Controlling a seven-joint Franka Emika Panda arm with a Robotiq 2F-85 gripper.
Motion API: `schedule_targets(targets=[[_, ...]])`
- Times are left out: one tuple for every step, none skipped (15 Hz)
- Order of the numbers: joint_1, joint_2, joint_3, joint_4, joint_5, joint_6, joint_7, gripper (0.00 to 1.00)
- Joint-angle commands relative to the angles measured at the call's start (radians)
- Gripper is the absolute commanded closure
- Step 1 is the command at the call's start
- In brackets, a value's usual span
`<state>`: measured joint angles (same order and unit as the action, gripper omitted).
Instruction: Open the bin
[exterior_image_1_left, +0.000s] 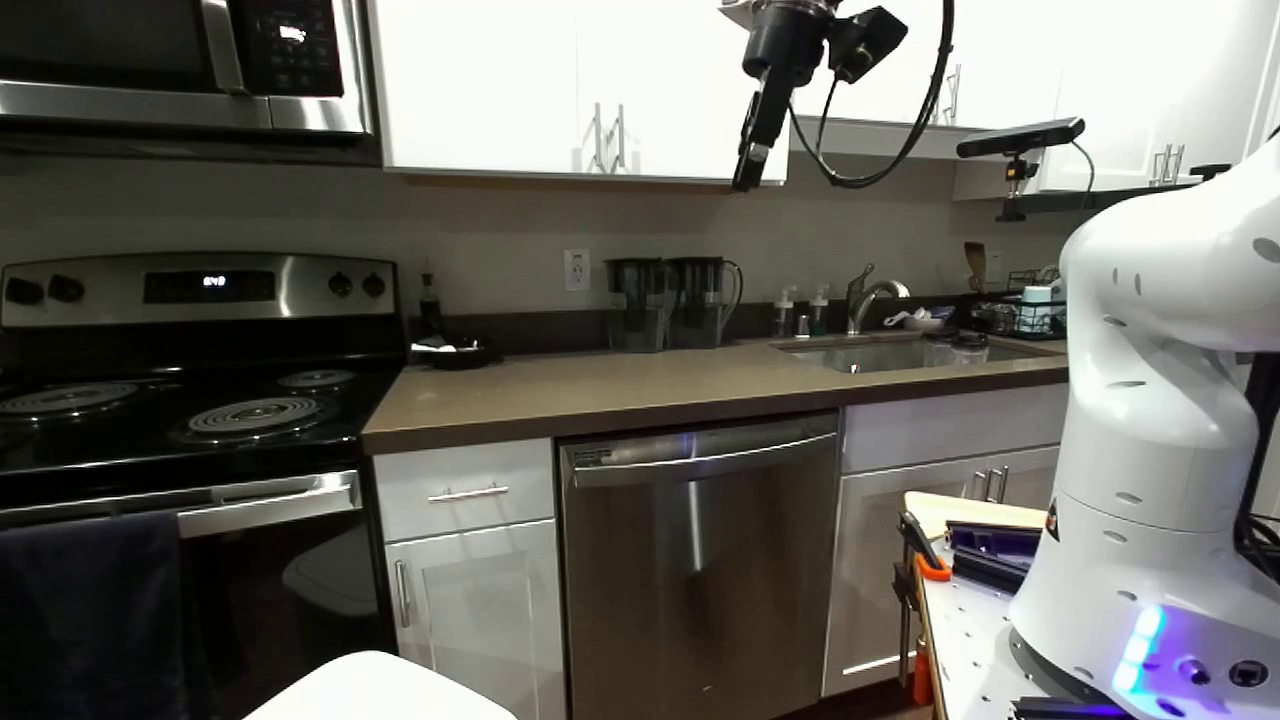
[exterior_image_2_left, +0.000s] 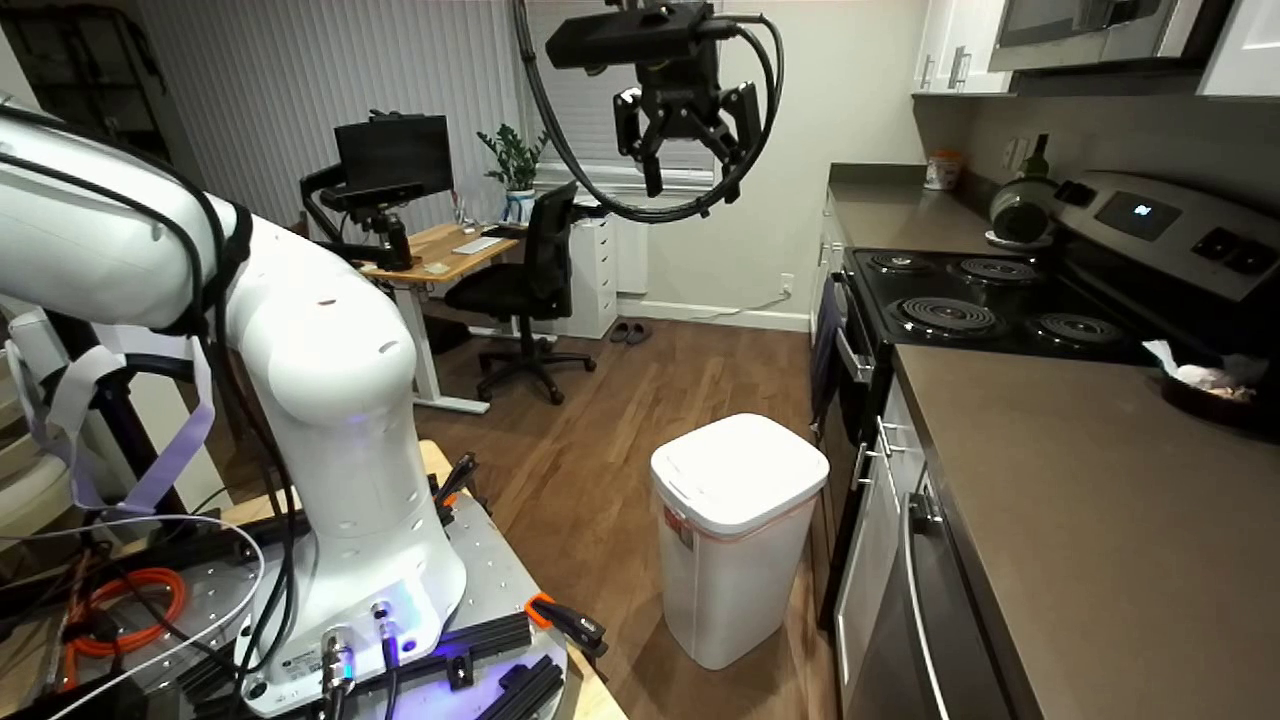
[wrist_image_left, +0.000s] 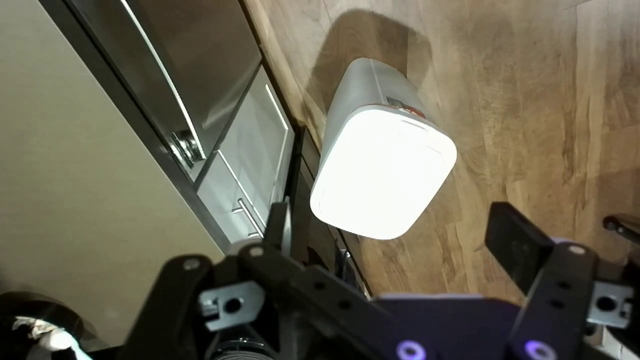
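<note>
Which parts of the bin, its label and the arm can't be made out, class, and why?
Bin, in an exterior view: mostly cut off by the bottom edge.
Its inside, every view: hidden by the closed lid.
Most lid detail, wrist view: washed out by glare.
Label wording, in an exterior view: too small.
Arm before the hand, in an exterior view: partly cut off by left and top edges.

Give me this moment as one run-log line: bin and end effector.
bin: upright on floor | lid: shut | end effector: open, empty, above lid height | task: bin not yet open
</note>
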<state>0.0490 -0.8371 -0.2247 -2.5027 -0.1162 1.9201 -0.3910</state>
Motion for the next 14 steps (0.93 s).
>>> schedule_targets(targets=[[0.039,0.123,0.030,0.038,0.049,0.044,0.008,0.00],[0.056,0.166,0.040,0.052,0.068,0.058,0.017,0.00],[0.068,0.197,0.050,0.059,0.090,0.074,0.024,0.00],[0.080,0.245,0.063,0.075,0.113,0.094,0.037,0.00],[0.086,0.279,0.075,0.090,0.135,0.104,0.046,0.00],[0.094,0.325,0.094,0.109,0.160,0.119,0.070,0.00],[0.099,0.362,0.107,0.129,0.181,0.123,0.079,0.00],[0.102,0.414,0.128,0.157,0.203,0.138,0.107,0.00],[0.102,0.456,0.147,0.183,0.220,0.144,0.132,0.00],[0.101,0.506,0.167,0.216,0.236,0.151,0.161,0.00],[0.101,0.549,0.187,0.248,0.249,0.154,0.183,0.00],[0.099,0.598,0.210,0.281,0.256,0.168,0.217,0.00],[0.098,0.639,0.230,0.312,0.260,0.182,0.245,0.00],[0.097,0.682,0.254,0.341,0.257,0.201,0.286,0.00]])
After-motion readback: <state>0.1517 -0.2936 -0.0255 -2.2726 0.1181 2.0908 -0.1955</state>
